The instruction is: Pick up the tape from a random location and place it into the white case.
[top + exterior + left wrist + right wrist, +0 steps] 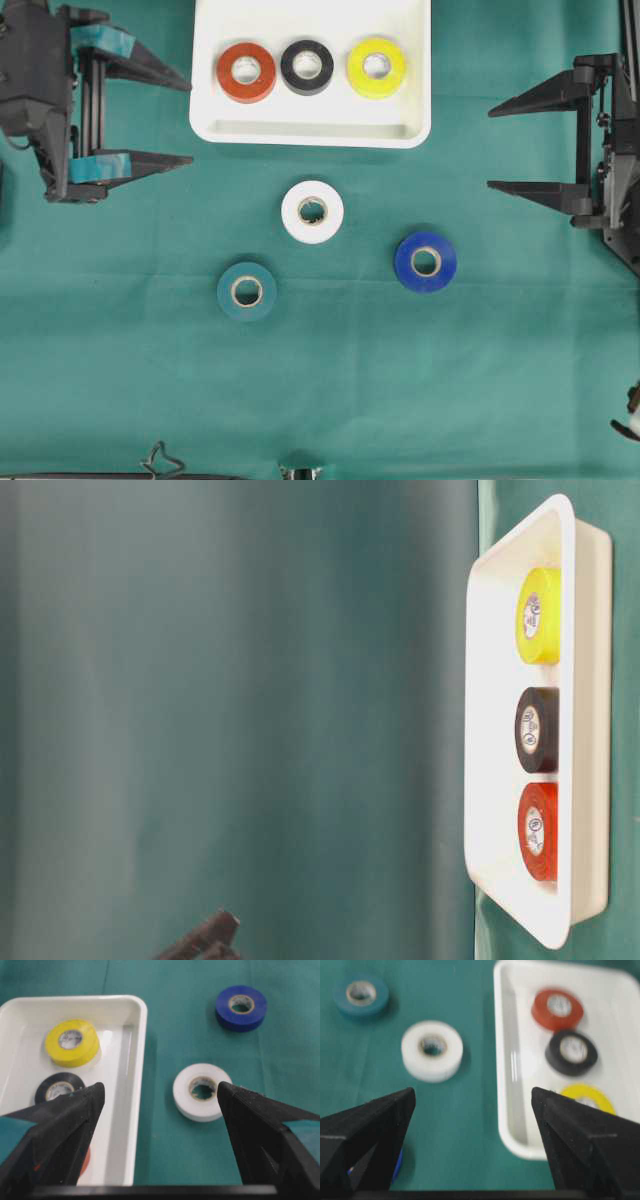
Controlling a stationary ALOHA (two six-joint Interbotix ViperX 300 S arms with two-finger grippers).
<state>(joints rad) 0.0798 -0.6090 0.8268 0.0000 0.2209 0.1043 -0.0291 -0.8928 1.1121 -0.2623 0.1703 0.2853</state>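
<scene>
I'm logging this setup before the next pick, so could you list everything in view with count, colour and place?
white case: 1, white, top centre of the cloth
red tape roll: 1, red, left in the case
black tape roll: 1, black, middle of the case
yellow tape roll: 1, yellow, right in the case
white tape roll: 1, white, on the cloth below the case
teal tape roll: 1, teal, lower left of the white roll
blue tape roll: 1, blue, lower right
green cloth: 1, covers the table
left gripper: 1, black, open, empty
right gripper: 1, black, open, empty
</scene>
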